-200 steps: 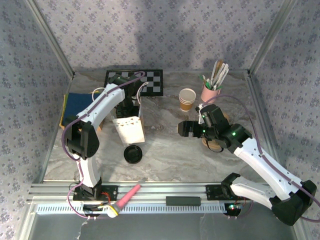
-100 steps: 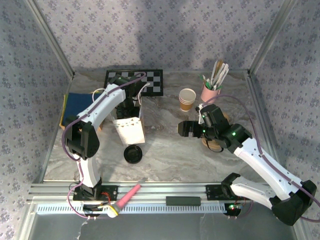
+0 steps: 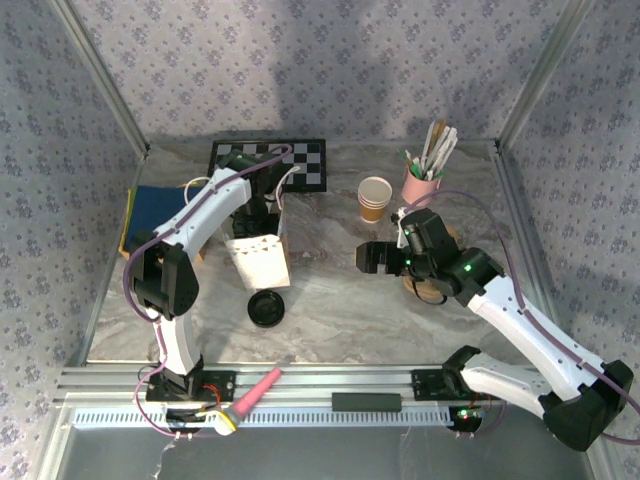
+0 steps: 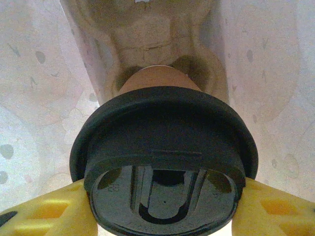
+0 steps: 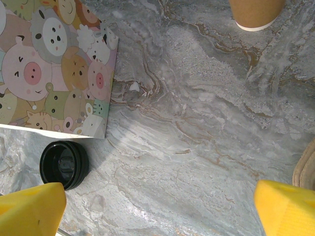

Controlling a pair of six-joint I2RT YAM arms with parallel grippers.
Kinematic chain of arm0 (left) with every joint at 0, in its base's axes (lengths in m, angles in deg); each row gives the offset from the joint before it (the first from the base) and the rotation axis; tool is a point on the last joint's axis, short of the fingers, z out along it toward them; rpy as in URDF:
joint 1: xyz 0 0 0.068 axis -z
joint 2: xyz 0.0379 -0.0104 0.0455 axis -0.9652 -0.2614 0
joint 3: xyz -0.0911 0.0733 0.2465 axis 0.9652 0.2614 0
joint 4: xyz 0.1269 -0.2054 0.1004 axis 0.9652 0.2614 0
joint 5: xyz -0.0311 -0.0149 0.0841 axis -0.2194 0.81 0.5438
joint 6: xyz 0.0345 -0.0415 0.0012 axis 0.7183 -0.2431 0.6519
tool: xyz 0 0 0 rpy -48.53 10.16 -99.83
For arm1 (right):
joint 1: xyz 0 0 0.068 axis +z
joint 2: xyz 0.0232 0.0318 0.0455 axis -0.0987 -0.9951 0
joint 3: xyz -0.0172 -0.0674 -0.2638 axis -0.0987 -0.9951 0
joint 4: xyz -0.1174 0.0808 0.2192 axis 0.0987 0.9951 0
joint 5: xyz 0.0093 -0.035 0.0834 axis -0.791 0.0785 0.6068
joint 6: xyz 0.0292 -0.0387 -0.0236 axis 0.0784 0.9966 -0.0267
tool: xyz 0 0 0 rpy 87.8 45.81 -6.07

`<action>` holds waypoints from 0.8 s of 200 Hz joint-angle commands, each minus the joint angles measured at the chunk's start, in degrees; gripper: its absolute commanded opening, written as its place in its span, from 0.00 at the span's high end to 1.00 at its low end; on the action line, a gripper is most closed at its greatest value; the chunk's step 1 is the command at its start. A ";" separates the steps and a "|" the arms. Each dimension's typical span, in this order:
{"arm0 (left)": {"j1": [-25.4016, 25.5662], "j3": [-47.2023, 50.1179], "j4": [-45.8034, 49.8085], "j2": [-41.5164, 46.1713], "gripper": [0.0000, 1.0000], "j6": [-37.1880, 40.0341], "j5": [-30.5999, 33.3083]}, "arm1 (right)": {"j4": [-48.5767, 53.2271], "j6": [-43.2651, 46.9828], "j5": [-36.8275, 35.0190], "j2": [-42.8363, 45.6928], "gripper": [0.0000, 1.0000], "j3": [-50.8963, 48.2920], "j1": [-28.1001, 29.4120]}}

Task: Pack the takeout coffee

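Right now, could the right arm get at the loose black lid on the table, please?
Probably yes. The right gripper hangs open over bare table, and the black lid lies uncovered to its left, nothing between. The left gripper, closed on a lidded cup at the patterned bag, is off that path.

Upper centre, the takeout coffee cup (image 4: 158, 78) is matt tan paper; its lid (image 4: 162, 147) below is glossy black plastic. The table (image 5: 206, 123) looks smooth and marbled.
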 commanded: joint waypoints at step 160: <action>0.24 2.28 2.69 1.37 0.46 0.07 -1.84 | 0.41 -0.09 -0.77 0.12 0.00 -0.06 0.47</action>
